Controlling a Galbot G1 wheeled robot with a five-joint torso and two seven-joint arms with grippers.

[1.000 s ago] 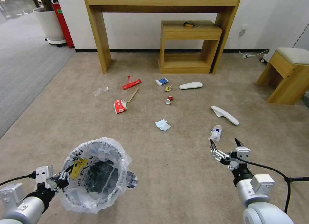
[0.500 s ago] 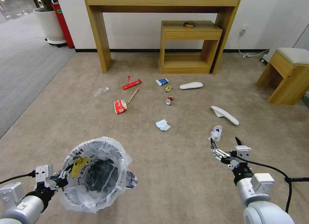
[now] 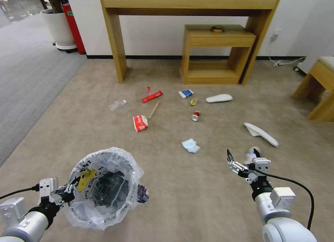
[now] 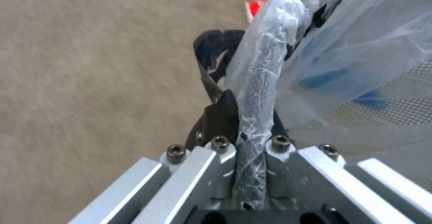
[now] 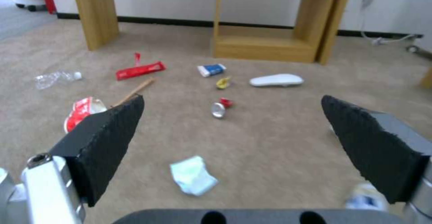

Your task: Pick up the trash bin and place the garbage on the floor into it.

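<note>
The trash bin [image 3: 104, 188], dark and lined with a crinkled clear bag bearing black print, hangs above the floor [image 3: 188, 200] by its rim, clamped in the left gripper [image 3: 68, 193] jaws; inside, dark crumpled contents; a yellow scrap [image 3: 85, 176] on the liner; the right gripper [image 3: 242, 158] hovers, jaws spread wide and empty, near a white insole [image 3: 261, 134]; ahead lie a blue mask [image 3: 190, 145], crushed can [image 3: 195, 116], red wrapper [image 3: 140, 123], clear bottle [image 3: 117, 104]; a wooden bench [image 3: 188, 5] stands behind.

Against the white wall [image 3: 156, 33]: tall wooden table [image 3: 118, 43], small wooden shelf [image 3: 217, 54], white plant pot [image 3: 61, 29], red upright box.
</note>
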